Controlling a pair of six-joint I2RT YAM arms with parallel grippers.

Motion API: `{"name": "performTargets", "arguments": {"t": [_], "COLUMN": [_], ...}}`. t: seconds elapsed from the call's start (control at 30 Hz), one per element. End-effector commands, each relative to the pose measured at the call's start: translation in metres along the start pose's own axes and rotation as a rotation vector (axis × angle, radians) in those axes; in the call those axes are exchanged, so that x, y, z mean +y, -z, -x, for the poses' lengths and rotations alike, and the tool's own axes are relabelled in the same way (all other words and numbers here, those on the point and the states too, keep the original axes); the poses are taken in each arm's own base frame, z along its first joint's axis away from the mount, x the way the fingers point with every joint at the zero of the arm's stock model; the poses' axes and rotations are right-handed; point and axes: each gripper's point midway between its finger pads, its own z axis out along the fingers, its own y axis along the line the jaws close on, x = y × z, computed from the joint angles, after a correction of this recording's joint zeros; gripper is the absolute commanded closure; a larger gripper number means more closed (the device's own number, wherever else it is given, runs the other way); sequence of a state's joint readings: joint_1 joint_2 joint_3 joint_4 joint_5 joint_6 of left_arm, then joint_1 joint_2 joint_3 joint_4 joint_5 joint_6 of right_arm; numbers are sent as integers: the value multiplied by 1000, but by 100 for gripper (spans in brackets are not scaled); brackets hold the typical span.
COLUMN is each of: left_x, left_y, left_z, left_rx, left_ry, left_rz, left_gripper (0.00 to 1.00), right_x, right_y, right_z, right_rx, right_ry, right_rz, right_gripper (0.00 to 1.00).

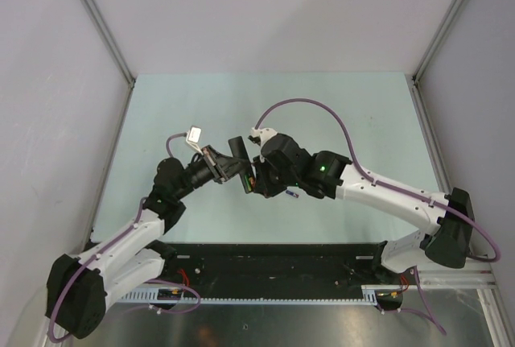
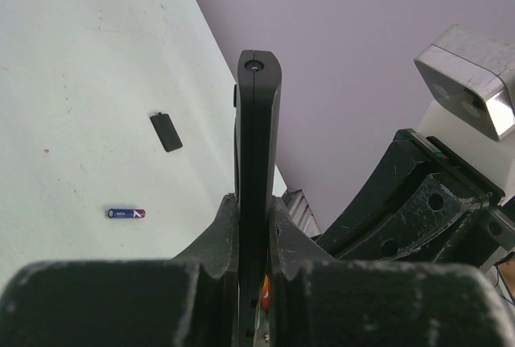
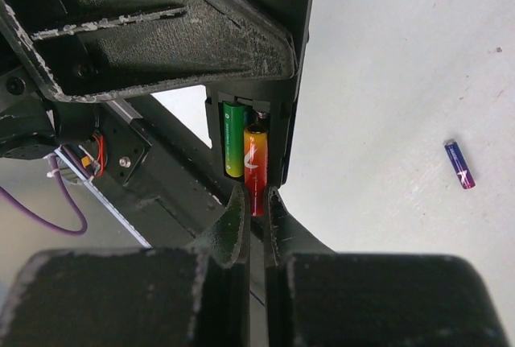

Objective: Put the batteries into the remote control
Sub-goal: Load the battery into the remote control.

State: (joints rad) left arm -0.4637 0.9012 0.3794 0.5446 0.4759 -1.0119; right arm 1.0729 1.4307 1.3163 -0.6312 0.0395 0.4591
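Note:
My left gripper point(image 1: 233, 171) point(image 2: 253, 206) is shut on the black remote control point(image 1: 236, 149) point(image 2: 257, 138) and holds it edge-on above the table. In the right wrist view the remote's open recess point(image 3: 269, 134) faces my right gripper. A green battery point(image 3: 232, 139) lies in the recess. My right gripper point(image 1: 257, 180) point(image 3: 252, 198) is shut on the lower end of a red battery point(image 3: 254, 162), whose upper part sits in the recess beside the green one. A sliver of the red battery point(image 2: 265, 287) shows behind the remote in the left wrist view.
A blue-purple battery point(image 3: 459, 164) point(image 2: 126, 213) point(image 1: 291, 195) lies loose on the pale green table point(image 1: 362, 113). A small flat black cover point(image 2: 166, 131) lies on the table beyond it. The two grippers are close together at mid-table. Grey walls enclose the table.

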Motion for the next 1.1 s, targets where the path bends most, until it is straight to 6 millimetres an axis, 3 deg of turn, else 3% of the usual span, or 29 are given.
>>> {"name": "performTargets", "arguments": {"t": [0.0,0.7,1.07], "left_x": [-32,-54,-55], "left_y": [4,14,7], "left_z": [2,-9,-2], "left_rx": [8,40,21], "left_ry": [-24,-43,107], "left_rz": [-113,-196,-170], "left_gripper": [100,100,100], "right_x": [3,-11,-20], "right_y": [0,-4,-14], "right_z": [19,30,42], "right_rx": [-43,-54,-58], "right_ry": [-6,-43,-61], "right_rz": [7,-37,-134], "right_gripper": [100,100,100]}}
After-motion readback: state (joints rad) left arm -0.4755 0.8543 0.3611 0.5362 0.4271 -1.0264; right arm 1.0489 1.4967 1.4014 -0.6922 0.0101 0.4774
